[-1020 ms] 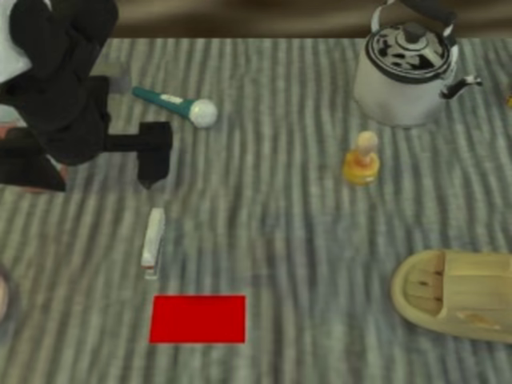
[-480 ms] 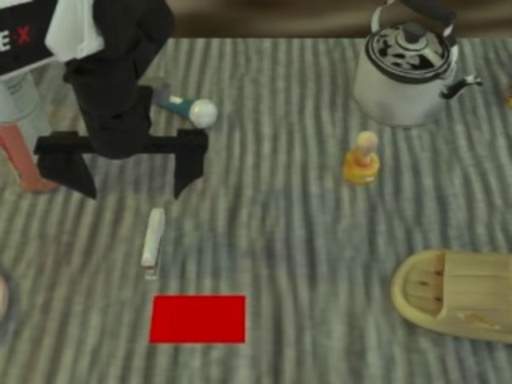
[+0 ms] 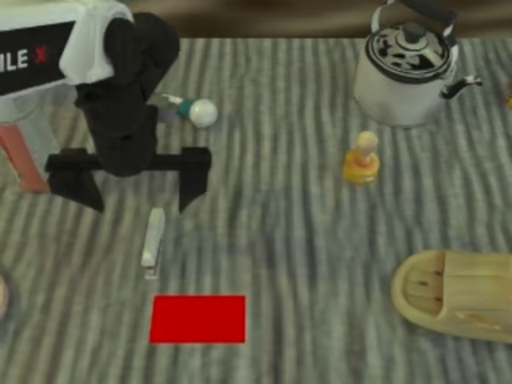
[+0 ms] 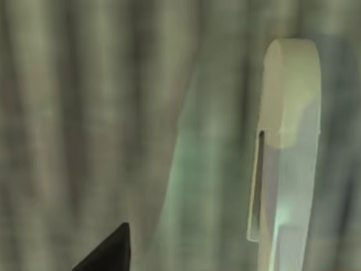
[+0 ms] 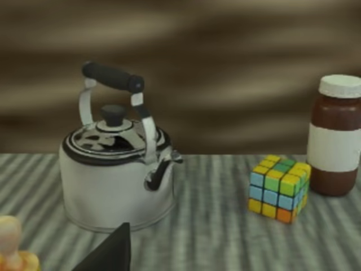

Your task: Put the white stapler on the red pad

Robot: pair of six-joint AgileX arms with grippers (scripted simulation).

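The white stapler [image 3: 153, 240] lies lengthwise on the striped cloth, just above the red pad's [image 3: 198, 318] left end and apart from it. My left gripper [image 3: 138, 192] hovers over the stapler's far end, open wide, with one finger on each side. In the left wrist view the stapler [image 4: 287, 152] shows close up in the right part of the frame, and one dark fingertip [image 4: 110, 255] shows beside it, not touching. My right gripper is outside the top view. Its wrist view shows only one dark fingertip [image 5: 113, 251], set far to one side, with nothing held.
A teal-handled, white-headed tool [image 3: 192, 110] lies behind the left arm. A kettle [image 3: 404, 72], a yellow figure [image 3: 361, 160] and a beige slipper [image 3: 456, 294] occupy the right side. A colour cube [image 5: 279, 188] and a brown jar [image 5: 335, 135] stand near the kettle.
My left arm swung in from the left edge. Its gripper turned, so both spread fingers show, and it moved closer to the stapler. The stapler and the pad stayed put.
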